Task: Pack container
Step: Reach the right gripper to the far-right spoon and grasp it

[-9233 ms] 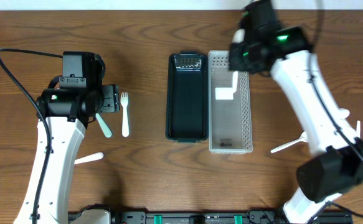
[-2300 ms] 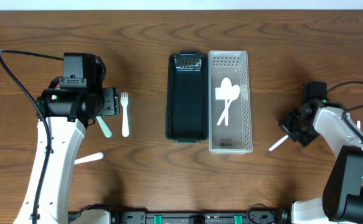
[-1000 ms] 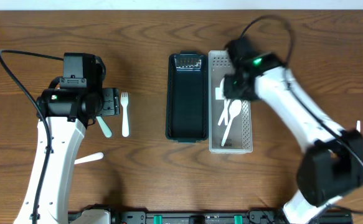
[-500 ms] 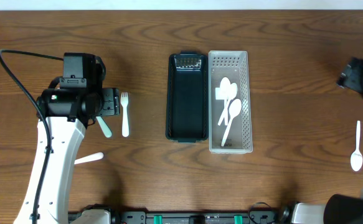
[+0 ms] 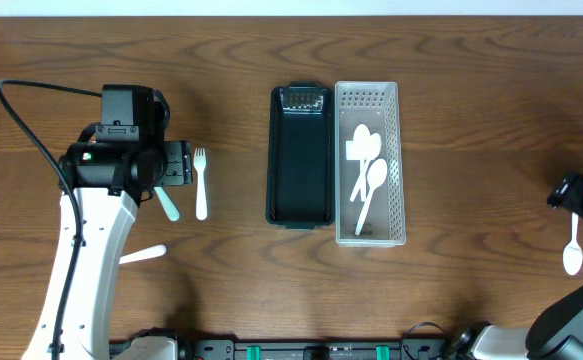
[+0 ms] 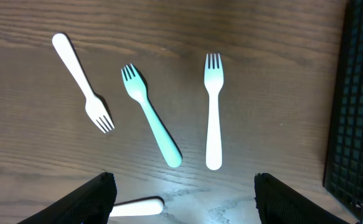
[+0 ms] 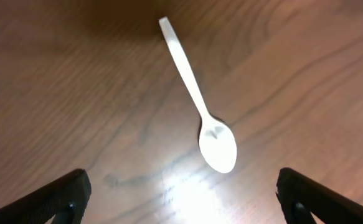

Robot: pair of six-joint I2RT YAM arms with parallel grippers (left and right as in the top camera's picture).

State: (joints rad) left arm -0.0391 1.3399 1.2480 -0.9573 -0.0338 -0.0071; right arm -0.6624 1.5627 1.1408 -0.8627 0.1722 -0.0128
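Note:
A black container point(image 5: 301, 155) and a white perforated container point(image 5: 369, 163) stand side by side mid-table. White spoons point(image 5: 368, 172) lie in the white one. My right gripper point(image 7: 181, 199) hangs open at the table's far right edge, above a loose white spoon point(image 7: 200, 99), whose bowl lies between the spread fingers point(image 7: 56, 199). My left gripper point(image 6: 184, 202) hovers open on the left over a white fork point(image 6: 213, 112), a teal fork point(image 6: 151, 118) and another white fork point(image 6: 81, 81). Neither gripper holds anything.
A white utensil handle point(image 6: 137, 206) lies by the left gripper's near finger; overhead it shows as a piece point(image 5: 143, 255) beside the left arm. The black container's ribbed wall point(image 6: 355, 106) borders the left wrist view on the right.
The right arm left the white container, swung out to the far right edge and came down over the loose spoon, its jaws opening. The left arm has not moved.

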